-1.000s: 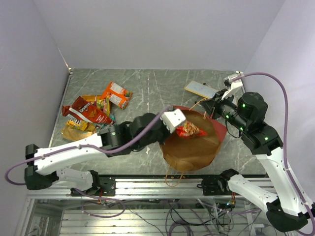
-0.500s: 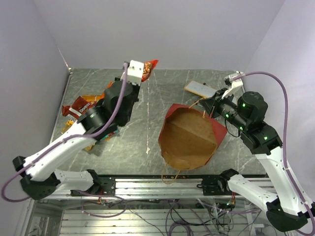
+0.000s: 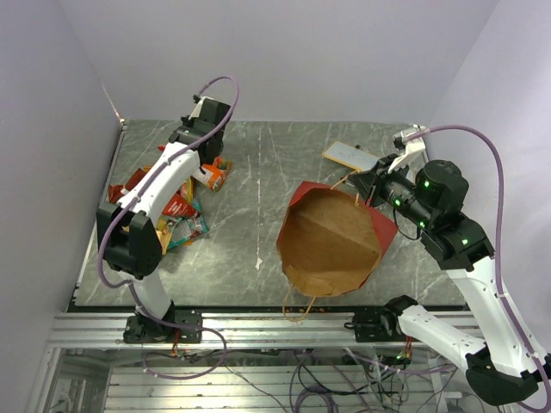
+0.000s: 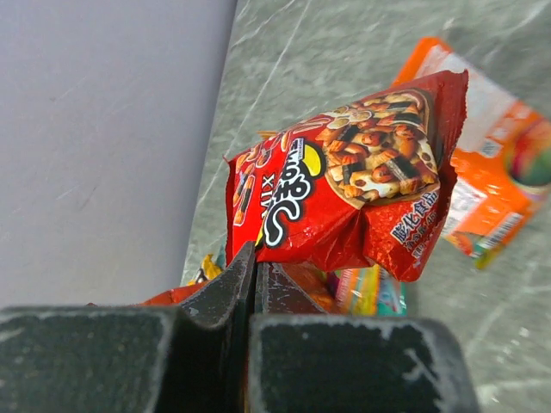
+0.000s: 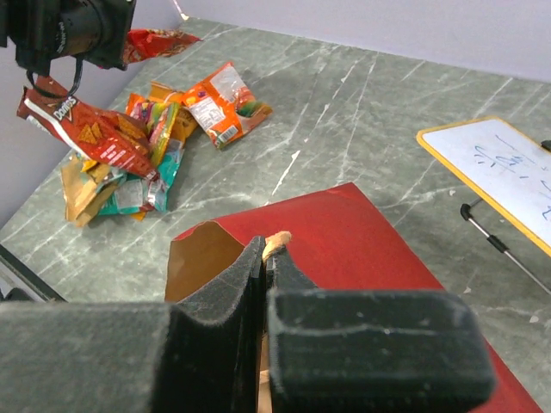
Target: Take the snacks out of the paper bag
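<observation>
The paper bag (image 3: 331, 241), red outside and brown inside, lies with its mouth toward the arms; only brown paper shows inside. My right gripper (image 5: 269, 249) is shut on its tan loop handle (image 5: 279, 242) at the bag's far rim. Over the back left of the table, my left gripper (image 4: 255, 258) is shut on a corner of a red snack packet (image 4: 344, 189), which hangs above the pile of snacks (image 3: 164, 202). In the right wrist view that packet (image 5: 159, 40) sticks out beside the left gripper (image 5: 86, 30).
A white card with a tan border (image 3: 349, 156) lies behind the bag. An orange chip bag (image 3: 209, 169) and a dark-red chip bag (image 5: 82, 129) lie in the pile near the left wall. The table's left edge (image 3: 96, 224) runs close to the pile.
The left arm lifted the red packet out of the bag's mouth and swung it left to above the pile. The right gripper and bag have stayed put.
</observation>
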